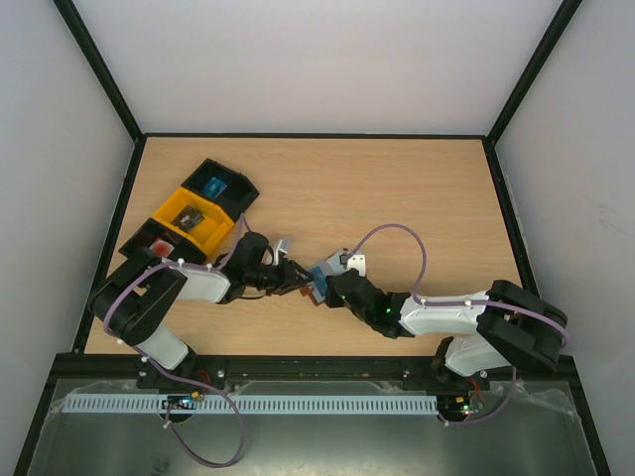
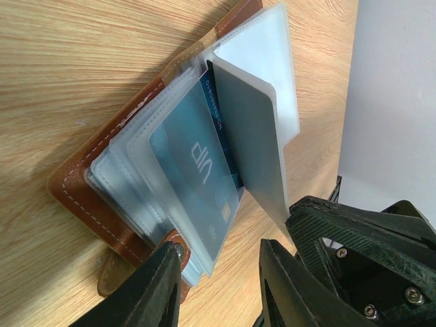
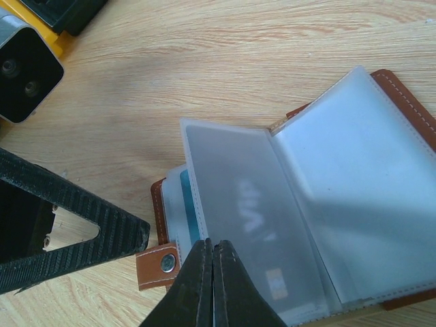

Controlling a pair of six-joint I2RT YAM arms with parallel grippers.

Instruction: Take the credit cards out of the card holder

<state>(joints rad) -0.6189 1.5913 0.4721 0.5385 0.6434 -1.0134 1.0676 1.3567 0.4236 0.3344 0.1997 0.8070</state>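
The likeliest trouble is that the whole card holder comes up with the pull. The right gripper has its jaws pressed together, seemingly on the lower edge of a frosted sleeve page that stands up like a leaf. A teal card marked VIP sits in the sleeve behind that page. If the pinch catches plastic and card together, the pocket is squeezed flat and the card cannot slide free. If it catches plastic alone, a tug would drag the holder across the surface or strain the stitching. The left gripper gives no anchor: its jaws are spread, straddling the sleeve corner beside the snap tab and closing on nothing. The two grippers are very near each other and could knock.

The holder lies open near the middle of the surface, with the yellow bin well apart at ten o'clock. In the left wrist view it spreads from the jaws toward eleven o'clock, a teal card showing in a lower sleeve. In the right wrist view it fans from the jaws toward two o'clock.
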